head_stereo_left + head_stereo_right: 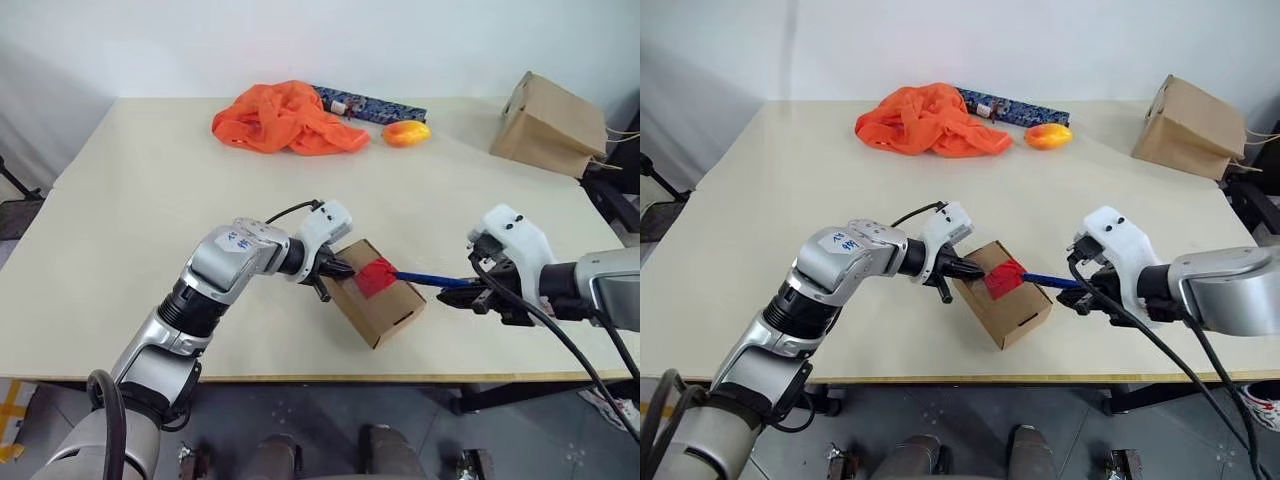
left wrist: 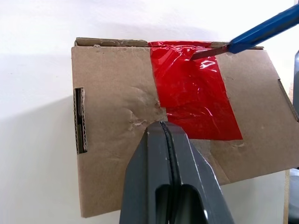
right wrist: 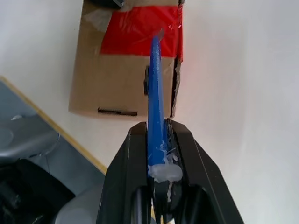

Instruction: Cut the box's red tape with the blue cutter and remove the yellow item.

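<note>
Red tape (image 2: 194, 91) spanned the box (image 1: 375, 291) lid seam, box near table (image 1: 130, 220) front edge; blue cutter (image 1: 432, 280) tip touched tape's edge. R gripper (image 1: 478, 295) clamped on cutter; L gripper (image 1: 338, 270) fingers together, pressed against box. Orange cloth (image 1: 285, 120), mango (image 1: 406, 133), paper bag (image 1: 548, 124) well behind

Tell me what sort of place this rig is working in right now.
Likely a lab or test room, not a home: a plain pale table against a bare white wall, with staged props on it, namely an orange cloth, a paper bag and the taped box.
</note>
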